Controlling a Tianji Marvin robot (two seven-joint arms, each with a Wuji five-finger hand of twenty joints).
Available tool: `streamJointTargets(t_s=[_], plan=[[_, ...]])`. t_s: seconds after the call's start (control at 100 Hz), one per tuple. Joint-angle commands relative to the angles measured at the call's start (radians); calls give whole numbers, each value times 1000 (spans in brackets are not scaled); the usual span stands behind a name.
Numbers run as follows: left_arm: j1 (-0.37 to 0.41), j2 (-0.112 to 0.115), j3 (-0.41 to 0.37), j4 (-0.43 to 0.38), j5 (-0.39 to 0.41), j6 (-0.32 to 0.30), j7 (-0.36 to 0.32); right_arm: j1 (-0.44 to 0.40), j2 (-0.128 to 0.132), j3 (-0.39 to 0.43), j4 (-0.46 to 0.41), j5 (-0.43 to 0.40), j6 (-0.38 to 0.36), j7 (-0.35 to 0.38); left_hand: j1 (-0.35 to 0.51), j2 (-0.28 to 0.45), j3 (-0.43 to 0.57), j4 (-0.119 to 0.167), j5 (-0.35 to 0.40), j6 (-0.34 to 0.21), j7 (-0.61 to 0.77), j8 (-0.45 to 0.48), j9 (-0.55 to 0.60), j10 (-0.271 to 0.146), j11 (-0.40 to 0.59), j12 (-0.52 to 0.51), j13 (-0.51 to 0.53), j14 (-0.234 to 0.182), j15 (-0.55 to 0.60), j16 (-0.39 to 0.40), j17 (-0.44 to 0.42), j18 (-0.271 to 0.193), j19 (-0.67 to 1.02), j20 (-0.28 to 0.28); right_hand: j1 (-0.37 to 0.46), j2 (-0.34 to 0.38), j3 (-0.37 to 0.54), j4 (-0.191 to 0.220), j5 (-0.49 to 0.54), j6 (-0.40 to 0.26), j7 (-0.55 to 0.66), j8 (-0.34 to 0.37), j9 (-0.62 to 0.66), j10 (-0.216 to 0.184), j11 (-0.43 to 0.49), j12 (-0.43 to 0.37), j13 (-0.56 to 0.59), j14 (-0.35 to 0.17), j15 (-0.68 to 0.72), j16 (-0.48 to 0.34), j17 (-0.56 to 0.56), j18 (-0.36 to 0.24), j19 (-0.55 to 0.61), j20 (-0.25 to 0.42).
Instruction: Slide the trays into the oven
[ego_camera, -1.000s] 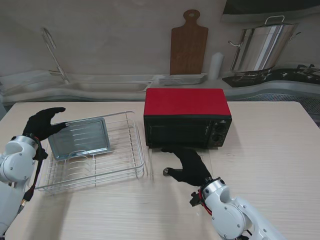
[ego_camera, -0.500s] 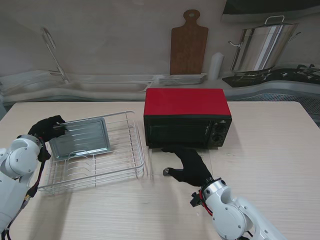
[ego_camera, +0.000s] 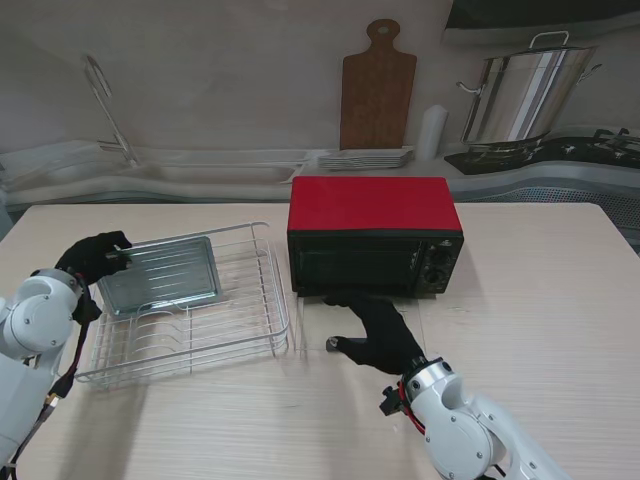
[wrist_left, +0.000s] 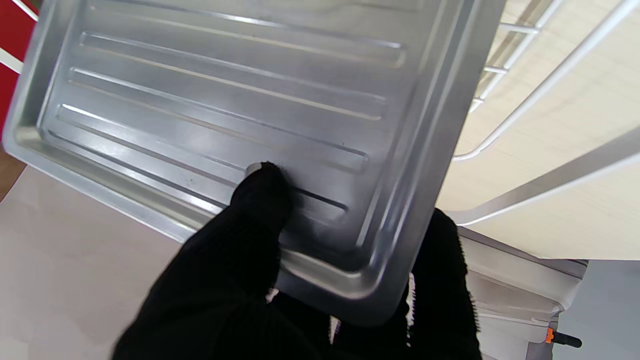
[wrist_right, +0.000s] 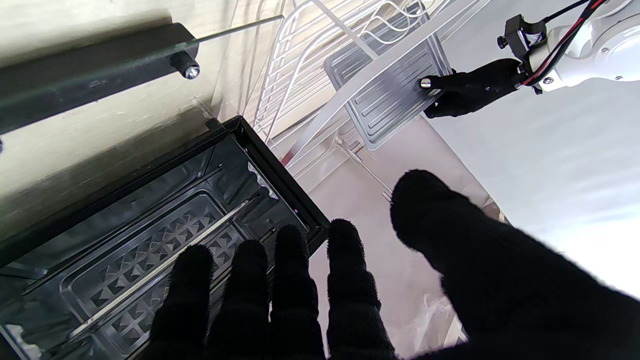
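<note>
the left hand (ego_camera: 92, 257), at the left middle of the stand's frame, is clamped on the corner of the metal tray (ego_camera: 160, 275), thumb pressed on its ribbed floor and fingers (wrist_left: 442, 280) wrapped under the rim. the tray sits tilted in the white wire dish rack (ego_camera: 215, 335), left of centre. the red oven (ego_camera: 374, 233) stands at the centre, glass door (ego_camera: 365, 325) folded down flat toward me. the right hand (ego_camera: 378, 333) hovers over that door, fingers spread and gripping nothing; past them the dark oven cavity (wrist_right: 150, 240) shows.
</note>
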Motion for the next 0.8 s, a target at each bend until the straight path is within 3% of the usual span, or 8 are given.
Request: streamJointTargets(t_s=[0.0,0.2,0.79], plan=[[12,-9,-7,-21,-11,9,-1,-9,-7,-4,-6,-1,-2,10,139,96,190,58,146,-162,209,190,23,-49,160,85,53,24,106,66,8,49,65,58,-48,14,-14,37,-11,0,6,-16,-27,-27,14,-8,-43,-29,-2,-1,-4,-40,14,5],[45,-15,-35,-86,-32,27,4,-9,-8,-3,-5,-1,-7,3,139,104,208,75,165,-149,229,295,34,-44,225,153,63,9,160,118,12,59,68,101,-49,14,-14,37,-8,2,6,-16,-25,-25,15,-8,-40,-28,-1,-1,-2,-40,18,7],[241,-19,-142,-423,-103,18,-54,-6,-20,-4,8,29,5,-31,136,101,221,83,173,-141,223,335,45,-37,240,166,78,2,171,136,22,66,67,115,-36,4,2,39,-1,5,5,-15,-15,-23,18,-7,-30,-26,2,1,6,-41,32,16]])
